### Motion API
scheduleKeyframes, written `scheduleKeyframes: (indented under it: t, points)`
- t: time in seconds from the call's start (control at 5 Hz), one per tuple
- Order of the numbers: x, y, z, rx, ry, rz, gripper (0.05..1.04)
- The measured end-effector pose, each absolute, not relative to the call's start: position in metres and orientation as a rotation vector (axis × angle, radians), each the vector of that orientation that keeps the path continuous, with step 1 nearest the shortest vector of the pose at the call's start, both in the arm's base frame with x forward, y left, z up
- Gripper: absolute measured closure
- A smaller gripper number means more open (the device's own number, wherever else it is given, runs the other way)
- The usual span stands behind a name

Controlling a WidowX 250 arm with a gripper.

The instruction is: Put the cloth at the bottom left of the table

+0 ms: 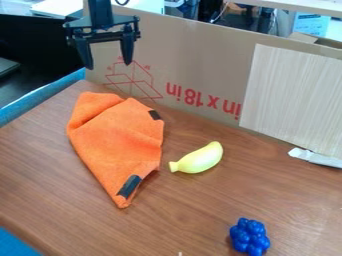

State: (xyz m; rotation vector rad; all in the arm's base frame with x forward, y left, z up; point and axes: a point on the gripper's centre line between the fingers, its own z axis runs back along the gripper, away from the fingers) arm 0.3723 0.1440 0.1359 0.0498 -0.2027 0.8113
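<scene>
You can read "in x 18in" in upside-down red print (pixel 204 99) on the far cardboard (pixel 200 55). The far-right sheet (pixel 311 24) bears marks too small for you to read.

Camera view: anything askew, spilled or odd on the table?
Cloth lies rumpled, with a fold at its upper left, not flat. White strip at the foot of the wood-grain panel looks like stray scrap. No spill visible.

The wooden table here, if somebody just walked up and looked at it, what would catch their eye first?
Probably the bright orange cloth, spread in a rumpled shape on the left half of the table. Next might come the yellow banana just to its right and the deep blue, knobbly cluster near the bottom edge of the view.
</scene>
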Motion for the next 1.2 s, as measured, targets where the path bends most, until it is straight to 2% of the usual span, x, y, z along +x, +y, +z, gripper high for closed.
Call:
scheduleKeyframes:
  t: [0.2, 0.6, 0.8, 1.0, 1.2]
  points:
    - [0.372, 0.144, 0.121, 0.052, -0.165, 0.814, 0.083]
    - [0.4, 0.151, 0.066, 0.078, -0.178, 0.778, 0.083]
    - [0.414, 0.153, 0.054, 0.104, -0.149, 0.778, 0.083]
    - [0.436, 0.134, 0.051, 0.136, -0.152, 0.757, 0.083]
    - [0.442, 0.116, 0.055, 0.134, -0.152, 0.738, 0.083]
